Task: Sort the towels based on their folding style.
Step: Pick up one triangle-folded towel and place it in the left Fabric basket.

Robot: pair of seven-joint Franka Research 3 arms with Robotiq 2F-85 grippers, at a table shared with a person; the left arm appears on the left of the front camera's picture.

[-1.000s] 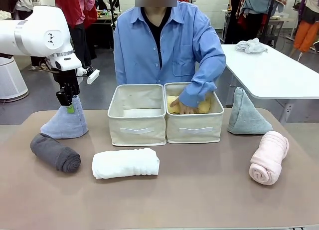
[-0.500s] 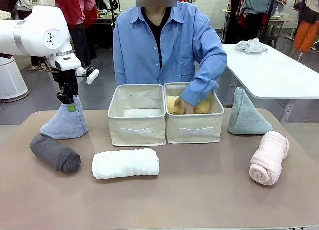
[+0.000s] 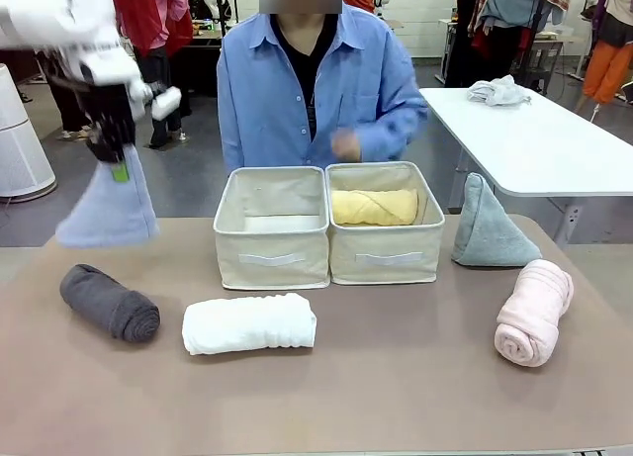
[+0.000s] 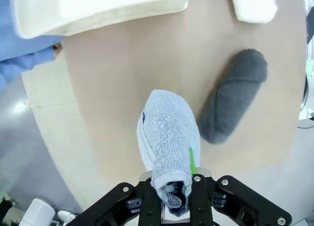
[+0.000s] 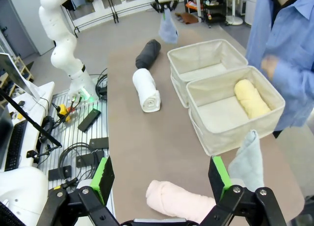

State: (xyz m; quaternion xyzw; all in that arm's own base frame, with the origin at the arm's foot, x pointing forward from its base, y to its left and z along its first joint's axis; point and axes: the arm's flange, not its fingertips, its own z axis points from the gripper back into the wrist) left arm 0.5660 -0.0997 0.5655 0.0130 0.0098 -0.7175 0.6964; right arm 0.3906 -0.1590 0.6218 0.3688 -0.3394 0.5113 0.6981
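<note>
Upper left: left end effector point(image 3: 116, 162) gripping light blue cone towel point(image 3: 107, 214), held above tabletop point(image 3: 396, 387) | lower left: dark grey roll point(image 3: 109, 303), white roll point(image 3: 249, 323) | middle: left box point(image 3: 272, 253), right box point(image 3: 386, 260) with yellow roll point(image 3: 374, 207) inside | right: grey-green cone point(image 3: 487, 228) standing, pink roll point(image 3: 534, 313) | right end effector point(image 5: 161, 177) with jaws wide apart

Four rolled towels point(image 3: 109, 303) point(image 3: 249, 323) point(image 3: 374, 207) point(image 3: 534, 312), two cone-shaped towels point(image 3: 107, 207) point(image 3: 490, 228), two fabric boxes point(image 3: 272, 263) point(image 3: 386, 266)

You see your left jaws clamped on the tip of the light blue towel point(image 4: 169, 133), which hangs over the brown surface point(image 4: 122, 79), the dark grey rolled towel point(image 4: 233, 101) lying just beside it and a cream box point(image 4: 98, 10) farther off.
</note>
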